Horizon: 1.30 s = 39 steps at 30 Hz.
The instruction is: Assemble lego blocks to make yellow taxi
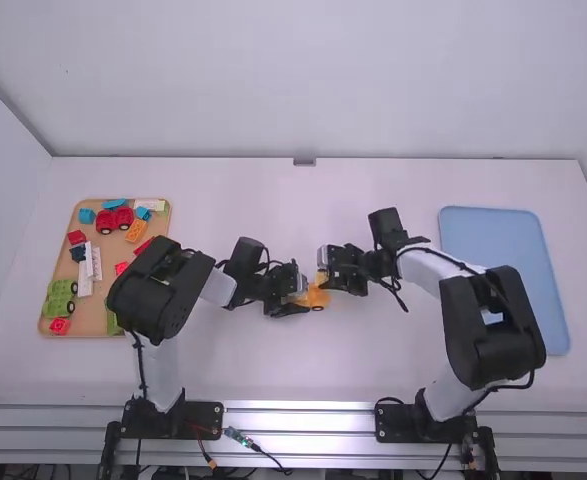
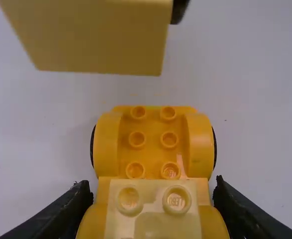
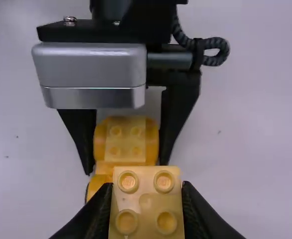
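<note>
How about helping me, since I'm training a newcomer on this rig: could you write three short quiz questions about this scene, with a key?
1. Multiple choice: how many studs show on top of the yellow block in the right gripper?
a) two
b) four
c) six

2. True or false: the left gripper holds a yellow body with wheels.

3. Fill the gap: the blue tray lies on the ____ arm's side of the table.

Key: 1 b; 2 false; 3 right.
</note>
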Each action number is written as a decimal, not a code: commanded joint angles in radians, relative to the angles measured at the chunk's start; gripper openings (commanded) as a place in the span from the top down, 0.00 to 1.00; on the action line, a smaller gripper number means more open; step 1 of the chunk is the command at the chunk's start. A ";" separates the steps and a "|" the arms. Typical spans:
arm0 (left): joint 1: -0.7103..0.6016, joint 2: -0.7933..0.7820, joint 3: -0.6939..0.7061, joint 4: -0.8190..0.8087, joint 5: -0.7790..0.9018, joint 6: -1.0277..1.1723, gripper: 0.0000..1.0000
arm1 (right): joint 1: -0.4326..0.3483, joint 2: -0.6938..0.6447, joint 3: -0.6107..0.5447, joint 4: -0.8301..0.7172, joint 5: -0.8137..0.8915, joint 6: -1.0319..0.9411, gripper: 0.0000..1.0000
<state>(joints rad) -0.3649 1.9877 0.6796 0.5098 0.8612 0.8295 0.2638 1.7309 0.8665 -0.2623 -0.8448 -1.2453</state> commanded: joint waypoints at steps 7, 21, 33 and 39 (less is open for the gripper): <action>0.004 0.008 -0.006 -0.004 0.037 -0.002 0.40 | 0.034 -0.046 -0.141 0.159 0.013 0.092 0.94; 0.004 0.008 -0.026 -0.004 0.040 0.056 0.43 | 0.042 0.056 -0.137 0.206 -0.023 0.090 0.94; 0.004 0.008 -0.026 -0.004 0.040 0.057 0.44 | 0.086 0.083 -0.137 0.217 -0.015 0.091 0.94; 0.004 0.008 -0.026 -0.003 0.039 0.057 0.45 | 0.083 0.083 -0.137 0.214 -0.019 0.097 0.94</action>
<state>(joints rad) -0.3637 1.9877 0.6662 0.5106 0.8894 0.8646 0.3458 1.7954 0.7296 -0.0433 -0.8627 -1.1522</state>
